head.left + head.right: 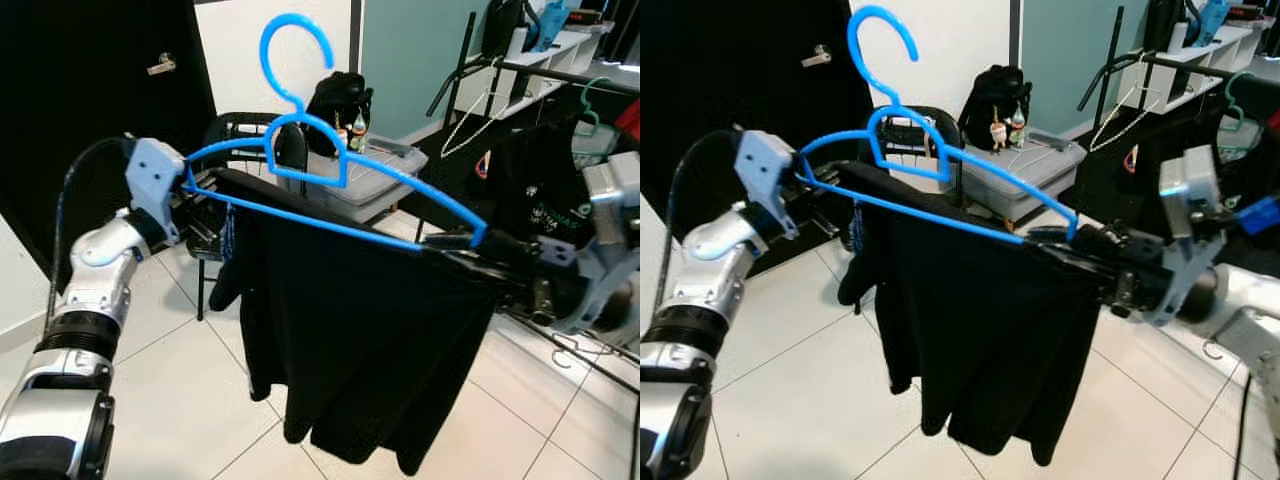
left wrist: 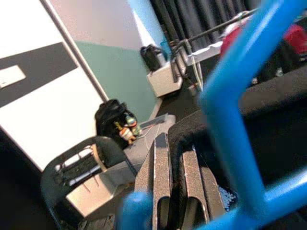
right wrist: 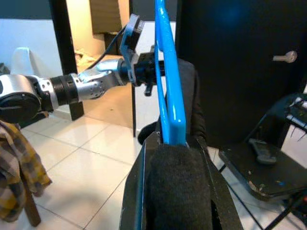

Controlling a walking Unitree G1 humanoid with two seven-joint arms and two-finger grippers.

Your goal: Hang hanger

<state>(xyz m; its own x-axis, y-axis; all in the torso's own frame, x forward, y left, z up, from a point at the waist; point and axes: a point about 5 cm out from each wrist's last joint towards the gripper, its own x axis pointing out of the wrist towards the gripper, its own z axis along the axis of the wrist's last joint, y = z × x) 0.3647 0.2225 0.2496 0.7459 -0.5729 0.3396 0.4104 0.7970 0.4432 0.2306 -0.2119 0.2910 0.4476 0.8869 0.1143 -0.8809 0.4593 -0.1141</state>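
Left gripper [image 1: 205, 200] is at the left end of the blue hanger [image 1: 330, 165], fingers closed narrow over the edge of the black garment [image 1: 350, 330] draped on it. In the left wrist view the two fingers [image 2: 160, 182] lie close together with dark cloth pinched between them, the blue bar crossing in front.

The hanger is held in the air between the two arms, roughly level and tilted slightly down to the right, its hook [image 1: 295, 55] pointing up. The garment hangs well clear of the tiled floor [image 1: 180, 400].

Behind, at centre, a dark chair [image 1: 240, 130] stands beside a grey bin [image 1: 375, 180] with a black bag [image 1: 340, 95] near it.

Right gripper [image 1: 1050, 245] clamps the right end of the hanger; the right wrist view shows its fingers [image 3: 136, 191] closed on blue bar and cloth together.

Far right stands a black rack [image 1: 560, 75] with garments and a teal hanger [image 1: 590, 100] already on it, probably the target rail.

Handling, judged: the plastic frame looks light and stiff but thin, so it may flex if the arms pull apart. The cloth is soft, adds swinging weight and may slide off. The end grips suit carrying; the hook must stay free to catch the rail.
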